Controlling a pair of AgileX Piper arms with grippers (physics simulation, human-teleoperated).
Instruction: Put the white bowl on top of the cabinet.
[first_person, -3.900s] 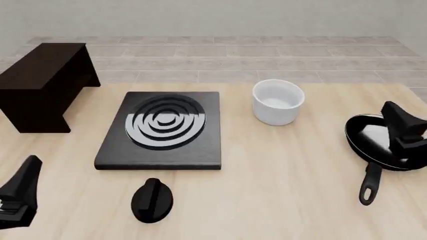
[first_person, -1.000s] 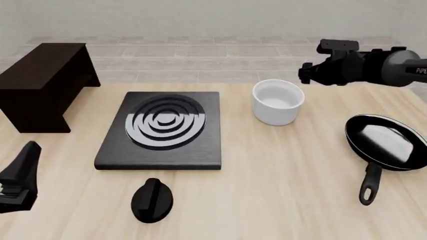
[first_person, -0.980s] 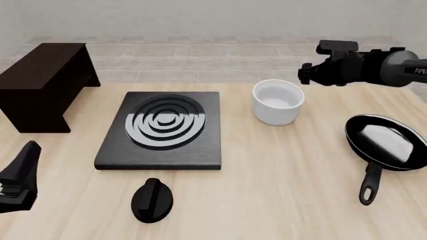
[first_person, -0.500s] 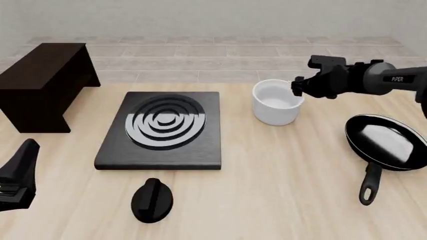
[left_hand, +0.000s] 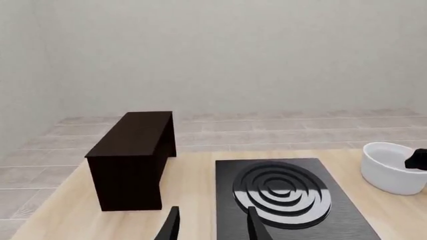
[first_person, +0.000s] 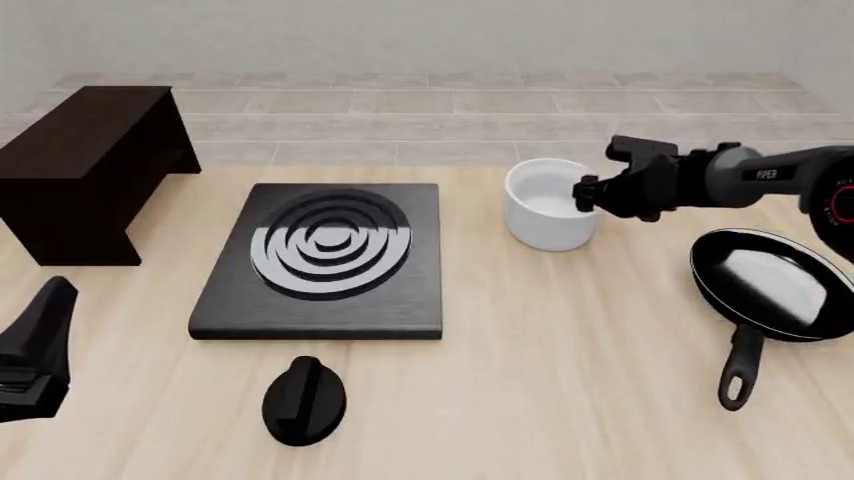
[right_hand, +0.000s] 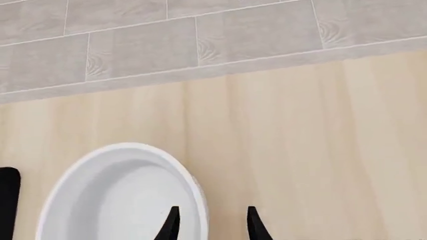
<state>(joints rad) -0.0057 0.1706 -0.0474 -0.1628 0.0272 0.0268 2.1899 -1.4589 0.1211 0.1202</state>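
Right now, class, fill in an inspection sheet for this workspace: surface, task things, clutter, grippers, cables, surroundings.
Surface: light wooden table, flat.
Task things: white bowl upright on the table, right of the stove plate; cabinet at far left, nothing on its top.
Clutter: frying pan at right; black knob near front.
Grippers: right gripper at the bowl's right rim, fingers astride the wall, not closed; left gripper open, low at front left.
Cables: nothing seen.
Surroundings: grey tiled floor, plain wall.
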